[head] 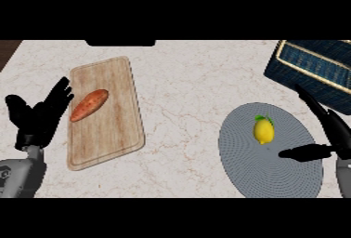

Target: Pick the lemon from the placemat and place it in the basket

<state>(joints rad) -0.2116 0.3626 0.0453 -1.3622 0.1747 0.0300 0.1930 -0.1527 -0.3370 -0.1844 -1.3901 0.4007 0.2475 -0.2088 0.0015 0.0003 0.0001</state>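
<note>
Lemon [264, 130] sits untouched on a round grey placemat [260, 176], in the mat's upper half. Going left to right across the marble counter [185, 93]: the left hand [37, 116] rests at the counter's left edge, fingers straight and spread, holding nothing. Just beside it lies a wooden cutting board [109, 139], long and slightly tilted, with an orange sweet potato [89, 105] on its upper left part. Well to the right is the placemat near the counter's front right. The right hand [329, 139] hovers over the mat's right edge, fingers straight and thumb out toward the lemon, apart from it. A dark blue woven basket [308, 69] occupies the far right corner.
</note>
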